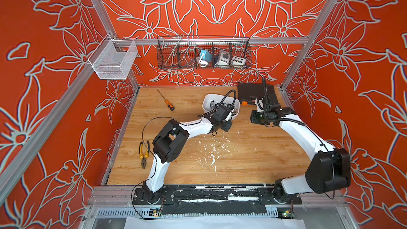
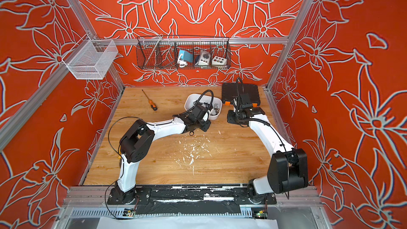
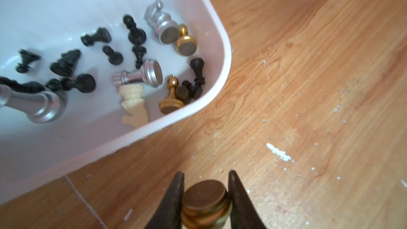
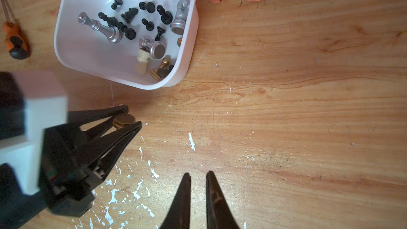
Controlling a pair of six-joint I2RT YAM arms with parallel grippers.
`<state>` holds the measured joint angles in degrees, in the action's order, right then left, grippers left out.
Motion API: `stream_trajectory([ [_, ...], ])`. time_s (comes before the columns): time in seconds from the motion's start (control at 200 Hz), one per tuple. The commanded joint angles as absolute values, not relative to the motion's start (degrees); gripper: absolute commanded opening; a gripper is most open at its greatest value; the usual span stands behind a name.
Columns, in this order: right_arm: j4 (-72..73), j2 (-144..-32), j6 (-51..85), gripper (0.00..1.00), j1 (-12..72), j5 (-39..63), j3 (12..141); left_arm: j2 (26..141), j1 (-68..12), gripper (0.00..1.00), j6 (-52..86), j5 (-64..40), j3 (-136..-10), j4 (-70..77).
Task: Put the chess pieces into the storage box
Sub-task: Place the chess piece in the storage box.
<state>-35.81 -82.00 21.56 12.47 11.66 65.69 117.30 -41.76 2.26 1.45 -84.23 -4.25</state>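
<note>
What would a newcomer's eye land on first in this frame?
The red floral walls all around, first. Then the white storage box at the far side of the table, with black, silver, gold and cream chess pieces lying jumbled inside. Just outside its rim, the left gripper clamps a gold piece; the right gripper is slightly open, empty.

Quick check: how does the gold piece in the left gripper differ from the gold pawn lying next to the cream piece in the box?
The held gold piece is clamped in the left gripper; the gold pawn lies loose. The held gold piece is outside the storage box; the gold pawn sits inside, in a corner. Both are gold with a dark round base.
</note>
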Motion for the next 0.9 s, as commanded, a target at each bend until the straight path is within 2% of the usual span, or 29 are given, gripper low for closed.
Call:
stream_trajectory([
  [0.0, -37.1, -81.1, 20.8, 0.17, 12.1, 12.0, 65.7, 113.6, -40.6, 0.29, 1.5, 0.7, -87.8, -5.9],
  [0.365, -37.2, -81.3, 20.7, 0.16, 12.2, 12.1, 65.8, 119.6, -34.2, 0.29, 1.0, 0.0, -102.4, -10.2],
  [0.58, -37.5, -81.6, 20.2, 0.16, 12.1, 12.2, 65.1, 124.4, -30.2, 0.29, 2.3, -1.6, -106.6, -9.4],
  [0.896, -36.5, -81.5, 20.6, 0.16, 12.1, 12.5, 62.5, 130.3, -29.3, 0.3, 3.0, -3.6, -110.3, -9.9],
])
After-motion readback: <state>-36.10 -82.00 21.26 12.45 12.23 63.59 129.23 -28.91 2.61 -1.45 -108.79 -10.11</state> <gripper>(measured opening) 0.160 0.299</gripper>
